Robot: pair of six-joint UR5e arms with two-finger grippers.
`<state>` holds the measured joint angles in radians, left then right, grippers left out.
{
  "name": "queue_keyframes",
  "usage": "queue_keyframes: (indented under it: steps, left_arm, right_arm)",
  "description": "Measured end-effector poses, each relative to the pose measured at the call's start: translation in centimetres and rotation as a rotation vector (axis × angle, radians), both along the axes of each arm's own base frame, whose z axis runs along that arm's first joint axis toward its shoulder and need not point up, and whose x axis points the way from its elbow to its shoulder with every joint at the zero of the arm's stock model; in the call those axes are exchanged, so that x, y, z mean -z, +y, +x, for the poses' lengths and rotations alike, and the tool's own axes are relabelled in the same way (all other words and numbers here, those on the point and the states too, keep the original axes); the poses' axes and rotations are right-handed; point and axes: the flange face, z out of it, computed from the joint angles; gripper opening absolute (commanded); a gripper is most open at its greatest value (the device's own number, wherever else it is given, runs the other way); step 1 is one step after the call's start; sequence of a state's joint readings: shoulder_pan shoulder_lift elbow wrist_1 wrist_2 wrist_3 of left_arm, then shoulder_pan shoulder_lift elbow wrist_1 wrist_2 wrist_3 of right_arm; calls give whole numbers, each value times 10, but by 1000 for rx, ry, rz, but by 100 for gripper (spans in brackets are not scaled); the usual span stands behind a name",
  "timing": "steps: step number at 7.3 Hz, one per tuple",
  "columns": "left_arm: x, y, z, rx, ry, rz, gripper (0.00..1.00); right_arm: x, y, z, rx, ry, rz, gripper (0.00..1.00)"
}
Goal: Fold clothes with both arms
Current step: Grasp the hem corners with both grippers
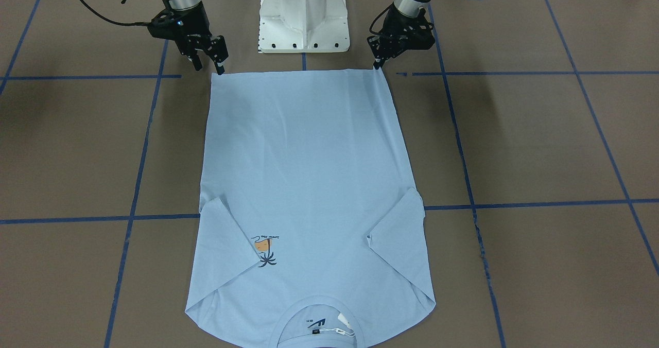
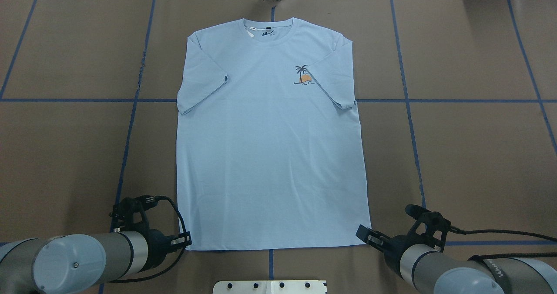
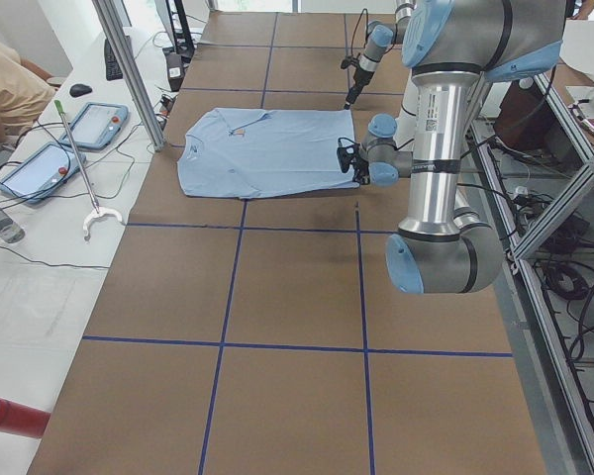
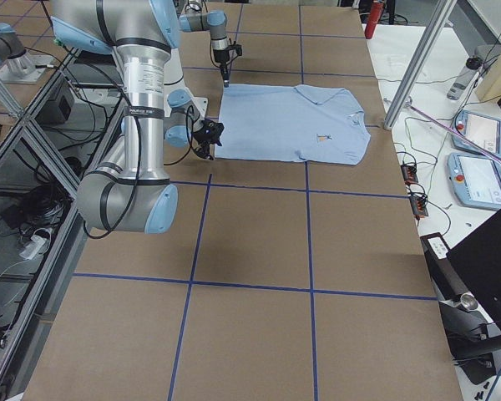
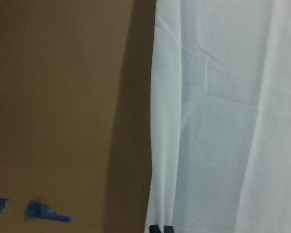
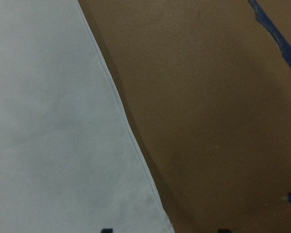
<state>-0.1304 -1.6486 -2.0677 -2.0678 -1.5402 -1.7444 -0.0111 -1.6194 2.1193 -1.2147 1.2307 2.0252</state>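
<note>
The clothes, one light blue T-shirt point(image 2: 270, 146) point(image 1: 309, 173), lie flat and face up on the brown table, collar away from me, both sleeves folded inward. My left gripper point(image 2: 187, 239) point(image 1: 378, 66) sits at the hem's left corner. In the left wrist view its fingertips point(image 5: 156, 228) stand close together on the cloth's edge point(image 5: 223, 121), shut on it. My right gripper point(image 2: 363, 233) point(image 1: 209, 67) is at the hem's right corner, open. In the right wrist view its fingertips point(image 6: 105, 230) are wide apart on either side of the shirt's corner point(image 6: 53, 136).
The white pedestal base point(image 1: 304, 13) stands just behind the hem, between the arms. Blue tape lines point(image 2: 130, 124) grid the table. On the far side are an aluminium post point(image 3: 129, 69), tablets point(image 3: 99, 124) and a seated person point(image 3: 0, 89).
</note>
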Motion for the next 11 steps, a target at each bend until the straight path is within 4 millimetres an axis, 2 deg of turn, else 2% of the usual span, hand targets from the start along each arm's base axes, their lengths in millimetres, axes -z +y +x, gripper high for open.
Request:
queue_keyframes:
  steps: [2, 3, 5, 6, 7, 8, 11]
  left_arm:
    - [2, 0, 0, -1, 5, -1, 0]
    - [3, 0, 0, -2, 7, 0, 0]
    - [5, 0, 1, -3, 11, 0, 0]
    - [6, 0, 1, -3, 12, 0, 0]
    - [6, 0, 1, -3, 12, 0, 0]
    - [6, 0, 1, -3, 12, 0, 0]
    - [12, 1, -3, -5, 25, 1, 0]
  right_arm:
    - [-5, 3, -7, -1, 11, 0, 68]
    - [-5, 3, -8, -1, 12, 0, 57]
    - [-4, 3, -8, -1, 10, 0, 29]
    - [-3, 3, -9, -1, 7, 0, 22]
    - [-1, 3, -10, -1, 4, 0, 3]
    - [-1, 3, -10, 0, 2, 0, 0]
    - [6, 0, -6, -5, -9, 0, 0]
